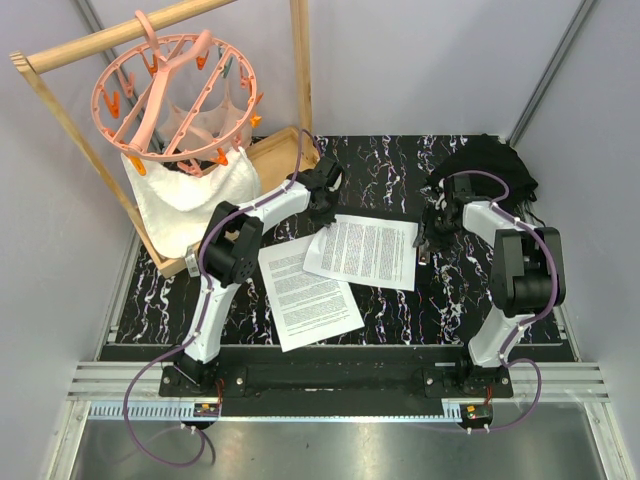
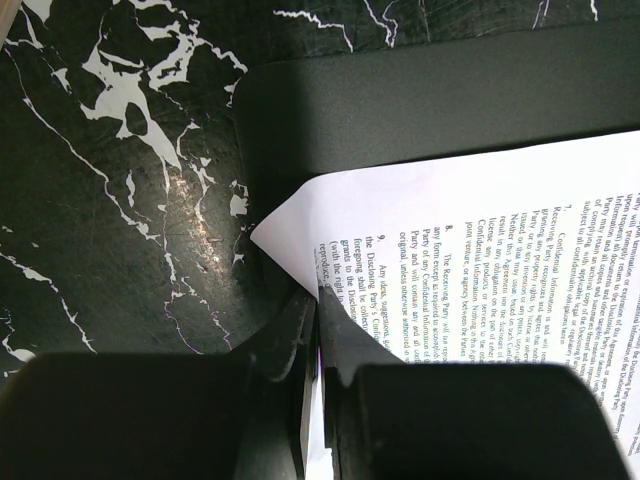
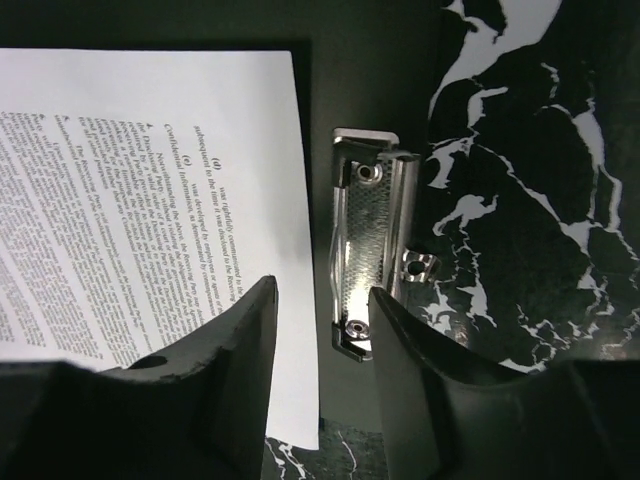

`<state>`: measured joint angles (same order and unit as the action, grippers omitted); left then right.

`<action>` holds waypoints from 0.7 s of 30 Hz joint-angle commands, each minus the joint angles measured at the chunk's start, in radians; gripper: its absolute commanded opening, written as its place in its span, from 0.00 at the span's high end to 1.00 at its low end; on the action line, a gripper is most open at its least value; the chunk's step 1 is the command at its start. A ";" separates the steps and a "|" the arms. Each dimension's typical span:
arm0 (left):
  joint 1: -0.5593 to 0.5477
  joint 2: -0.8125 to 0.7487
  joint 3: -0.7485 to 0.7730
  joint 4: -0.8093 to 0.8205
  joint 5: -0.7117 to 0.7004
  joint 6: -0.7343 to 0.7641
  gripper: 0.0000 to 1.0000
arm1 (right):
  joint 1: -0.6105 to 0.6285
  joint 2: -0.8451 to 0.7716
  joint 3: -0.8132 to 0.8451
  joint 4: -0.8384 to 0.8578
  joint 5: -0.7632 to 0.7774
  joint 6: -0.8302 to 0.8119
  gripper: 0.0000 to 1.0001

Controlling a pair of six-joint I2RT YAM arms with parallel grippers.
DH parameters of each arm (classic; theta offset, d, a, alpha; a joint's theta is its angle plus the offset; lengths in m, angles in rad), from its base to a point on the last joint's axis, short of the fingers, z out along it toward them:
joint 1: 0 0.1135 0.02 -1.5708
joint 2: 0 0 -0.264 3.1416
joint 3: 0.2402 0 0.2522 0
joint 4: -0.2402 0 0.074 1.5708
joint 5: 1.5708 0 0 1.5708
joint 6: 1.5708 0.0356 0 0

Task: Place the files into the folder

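White printed paper sheet (image 2: 480,250) on matte black rectangular folder board (image 2: 400,100); legible: "Confidential Information", "Receiving Party". Left gripper (image 2: 318,300) pinched closed on sheet corner. Right gripper (image 3: 322,295) spread apart, empty, over folder's silver metal clip (image 3: 362,240). Second printed sheet (image 1: 308,290) just beside folder.

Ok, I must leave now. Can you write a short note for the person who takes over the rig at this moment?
Left gripper: shut on the corner of the first sheet.
Right gripper: open, at the silver clip, holding nothing.
First sheet lies on the folder, its edge beside the clip, not under it.
Second sheet lies nearer the bases, overlapping the first.
Done: nothing clipped.
Left: both sheets under the clip.
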<state>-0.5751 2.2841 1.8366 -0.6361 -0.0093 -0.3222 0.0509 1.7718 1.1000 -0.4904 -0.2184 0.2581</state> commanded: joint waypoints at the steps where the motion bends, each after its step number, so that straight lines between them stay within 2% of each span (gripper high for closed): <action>1: -0.005 -0.015 -0.028 -0.016 0.002 0.015 0.92 | 0.023 -0.034 0.078 -0.060 0.123 -0.036 0.48; 4: -0.006 -0.012 -0.028 -0.016 0.002 0.015 0.92 | 0.024 -0.031 0.087 -0.083 0.165 -0.045 0.48; 9: -0.006 -0.014 -0.028 -0.017 0.003 0.015 0.92 | 0.027 0.021 0.107 -0.085 0.142 -0.049 0.52; 18: -0.008 -0.008 -0.025 -0.017 0.005 0.014 0.91 | 0.041 0.077 0.116 -0.071 0.132 -0.057 0.48; 21: -0.009 -0.006 -0.023 -0.016 0.005 0.014 0.91 | 0.050 0.101 0.120 -0.063 0.151 -0.049 0.51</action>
<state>-0.5789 2.2841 1.8366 -0.6357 -0.0082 -0.3214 0.0769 1.8477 1.1854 -0.5678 -0.0906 0.2131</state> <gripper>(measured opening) 0.083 0.508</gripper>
